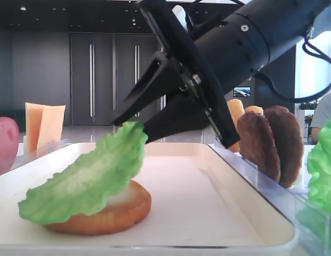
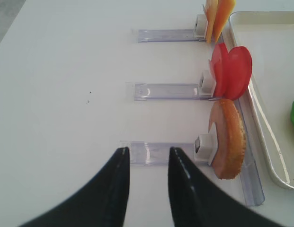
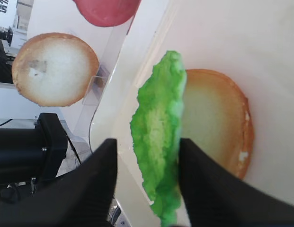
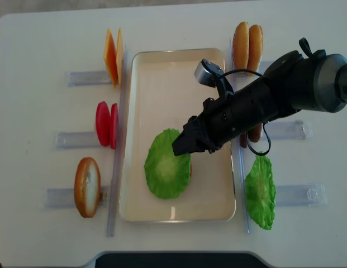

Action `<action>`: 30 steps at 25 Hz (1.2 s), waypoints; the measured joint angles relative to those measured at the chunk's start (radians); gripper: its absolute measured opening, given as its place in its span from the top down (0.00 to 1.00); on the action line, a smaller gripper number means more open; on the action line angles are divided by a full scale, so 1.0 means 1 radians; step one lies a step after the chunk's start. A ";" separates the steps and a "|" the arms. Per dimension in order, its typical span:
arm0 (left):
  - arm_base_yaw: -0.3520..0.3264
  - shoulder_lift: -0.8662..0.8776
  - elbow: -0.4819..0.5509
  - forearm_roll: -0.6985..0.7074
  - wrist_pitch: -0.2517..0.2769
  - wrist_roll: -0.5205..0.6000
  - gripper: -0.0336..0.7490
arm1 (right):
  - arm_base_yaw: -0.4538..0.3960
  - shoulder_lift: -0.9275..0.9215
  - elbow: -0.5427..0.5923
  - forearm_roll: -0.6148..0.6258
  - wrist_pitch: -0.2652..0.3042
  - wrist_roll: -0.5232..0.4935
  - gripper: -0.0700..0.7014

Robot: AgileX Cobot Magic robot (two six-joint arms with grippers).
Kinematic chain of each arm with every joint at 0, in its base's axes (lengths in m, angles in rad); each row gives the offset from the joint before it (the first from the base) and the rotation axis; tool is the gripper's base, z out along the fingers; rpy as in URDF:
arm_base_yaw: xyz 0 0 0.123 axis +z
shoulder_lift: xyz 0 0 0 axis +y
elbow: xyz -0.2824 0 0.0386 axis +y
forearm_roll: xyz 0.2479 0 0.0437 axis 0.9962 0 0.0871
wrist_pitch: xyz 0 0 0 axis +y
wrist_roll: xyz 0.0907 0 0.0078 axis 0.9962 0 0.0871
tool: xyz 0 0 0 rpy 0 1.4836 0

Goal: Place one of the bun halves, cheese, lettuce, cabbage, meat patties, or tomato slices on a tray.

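Note:
A cream tray holds a bun half lying flat, pale face up. A ruffled green lettuce leaf leans on the bun half, its far edge raised. My right gripper is open around that raised edge; the lettuce touches one finger, with a gap to the other. My right gripper hangs over the tray's middle. My left gripper is open and empty over the table, left of a bun half standing in a clear rack.
Left of the tray, racks hold cheese, tomato slices and a bun half. To its right stand bun halves, meat patties and a second lettuce leaf.

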 joint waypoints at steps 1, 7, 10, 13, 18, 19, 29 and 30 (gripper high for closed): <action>0.000 0.000 0.000 0.000 0.000 0.000 0.68 | 0.000 0.000 0.000 0.000 -0.002 0.000 0.43; 0.000 0.000 0.000 0.000 0.000 0.000 0.68 | 0.000 0.000 0.000 -0.031 -0.037 -0.002 0.27; 0.000 0.000 0.000 0.000 0.000 0.000 0.68 | 0.000 0.000 0.000 -0.086 -0.082 -0.003 0.26; 0.000 0.000 0.000 0.000 0.000 0.000 0.68 | 0.005 0.000 0.000 -0.136 -0.140 -0.005 0.26; 0.000 0.000 0.000 0.000 0.000 0.000 0.68 | 0.025 0.000 0.000 -0.173 -0.203 -0.012 0.26; 0.000 0.000 0.000 0.001 0.000 0.000 0.68 | 0.031 0.000 0.000 -0.174 -0.204 -0.016 0.26; 0.000 0.000 0.000 0.001 0.000 0.000 0.68 | 0.066 -0.135 0.005 -0.183 -0.249 -0.033 0.26; 0.000 0.000 0.000 0.001 0.000 0.000 0.68 | 0.066 -0.158 0.005 -0.183 -0.252 -0.033 0.26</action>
